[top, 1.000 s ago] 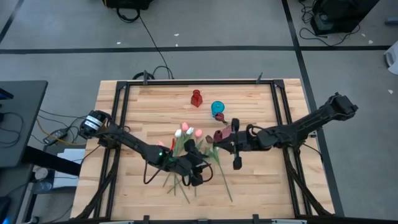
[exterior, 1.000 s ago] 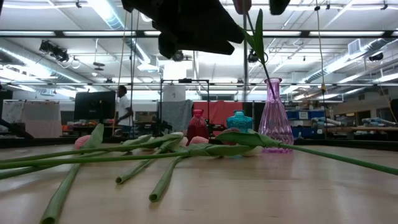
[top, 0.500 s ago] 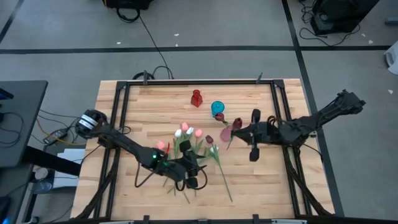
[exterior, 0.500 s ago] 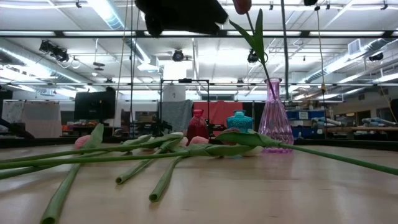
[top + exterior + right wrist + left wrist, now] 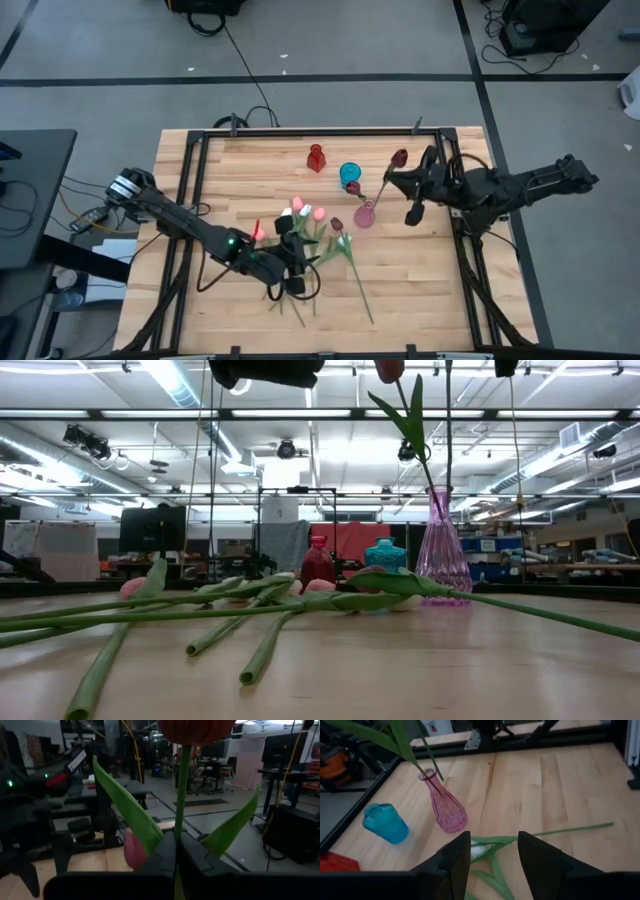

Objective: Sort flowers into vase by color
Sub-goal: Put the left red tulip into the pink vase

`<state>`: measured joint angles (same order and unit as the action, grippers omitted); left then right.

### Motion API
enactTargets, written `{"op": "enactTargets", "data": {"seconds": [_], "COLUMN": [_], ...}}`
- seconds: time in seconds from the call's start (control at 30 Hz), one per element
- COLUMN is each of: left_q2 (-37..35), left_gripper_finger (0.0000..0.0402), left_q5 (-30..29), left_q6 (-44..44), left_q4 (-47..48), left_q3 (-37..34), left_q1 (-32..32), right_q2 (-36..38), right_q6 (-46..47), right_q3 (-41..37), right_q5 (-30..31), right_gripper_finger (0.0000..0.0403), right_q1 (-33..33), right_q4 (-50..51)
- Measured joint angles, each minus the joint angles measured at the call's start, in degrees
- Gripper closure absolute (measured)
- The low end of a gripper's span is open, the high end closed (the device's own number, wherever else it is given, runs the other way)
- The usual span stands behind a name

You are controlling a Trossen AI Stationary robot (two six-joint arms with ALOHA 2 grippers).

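Observation:
A maroon tulip point(image 5: 400, 157) stands tilted with its stem's lower end in the pink glass vase point(image 5: 365, 213). My right gripper point(image 5: 393, 180) is shut on another maroon tulip's stem, above and to the right of the vase. My left gripper point(image 5: 305, 252) hovers open over the pile of tulips point(image 5: 318, 232) that lie flat on the wood, touching none. Their white, pink and maroon heads point toward the far edge and their green stems point(image 5: 230, 622) run toward the near edge. The left wrist view shows the pink vase point(image 5: 447, 810) ahead of the open fingers point(image 5: 492, 862). My right gripper point(image 5: 175, 845) pinches this other maroon tulip's stem point(image 5: 181, 815) between its two shut fingers, a little below the head point(image 5: 196, 727) and where the leaves point(image 5: 130, 810) branch off. The flower leans toward the far right, its lower end hanging just outside the pink vase's neck point(image 5: 438, 495).
A small red vase point(image 5: 316, 157) and a blue vase point(image 5: 350, 175) stand toward the far edge, just beyond the pink one. A black metal frame point(image 5: 195, 180) runs around the wooden table. One long stem point(image 5: 362, 295) reaches toward the near edge.
My right gripper has moved toward the far right, still shut on the maroon tulip, whose head has swung that way while its lower end moved to beside the pink vase's mouth. My left gripper has risen and shifted slightly to the left, still over the pile.

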<state>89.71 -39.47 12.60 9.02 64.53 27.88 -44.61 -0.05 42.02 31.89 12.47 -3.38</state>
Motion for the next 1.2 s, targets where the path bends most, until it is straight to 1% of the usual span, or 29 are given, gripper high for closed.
{"op": "enactTargets", "data": {"seconds": [0.1, 0.27, 0.33, 0.47, 0.63, 0.7, 0.87, 1.2], "left_q2": [0.2, 0.2, 0.2, 0.2, 0.2, 0.2, 0.2, 0.2], "left_gripper_finger": [0.0231, 0.0231, 0.0231, 0.0231, 0.0231, 0.0231, 0.0231, 0.0231], "left_q5": [1.0, 5.1, 5.8, 5.9, 5.9, 5.9, 5.9, 5.6], "left_q6": [-0.2, 1.5, 1.5, 1.8, 1.8, 1.8, 1.4, 1.4], "left_q4": [-1.1, -7.4, -9.5, -10.5, -10.7, -11.0, -10.9, -10.9], "left_q3": [-1.6, -5.1, -6.0, -6.4, -6.4, -6.4, -6.4, -6.4], "left_q1": [0.0, 0.3, 0.3, 0.3, 0.3, 0.3, 0.3, 0.3], "right_q2": [0.9, 1.9, 2.2, 2.4, 2.6, 2.6, 2.4, -1.2], "right_q6": [0.0, 0.3, 0.2, 0.0, 0.3, 0.3, 1.2, 2.9], "right_q3": [0.0, 0.0, 0.0, 0.5, 5.4, 6.5, 6.9, 6.9], "right_q5": [-1.5, -4.9, -5.5, -7.8, -8.8, -9.4, -9.5, -9.8], "right_gripper_finger": [0.0386, 0.0386, 0.0386, 0.0386, 0.0386, 0.0386, 0.0386, 0.0386], "right_q1": [-2.1, -5.1, -5.9, -7.1, -7.7, -7.7, -7.7, -7.7], "right_q4": [-1.0, -1.2, -1.3, 0.1, 6.8, 8.0, 8.4, 8.5]}}
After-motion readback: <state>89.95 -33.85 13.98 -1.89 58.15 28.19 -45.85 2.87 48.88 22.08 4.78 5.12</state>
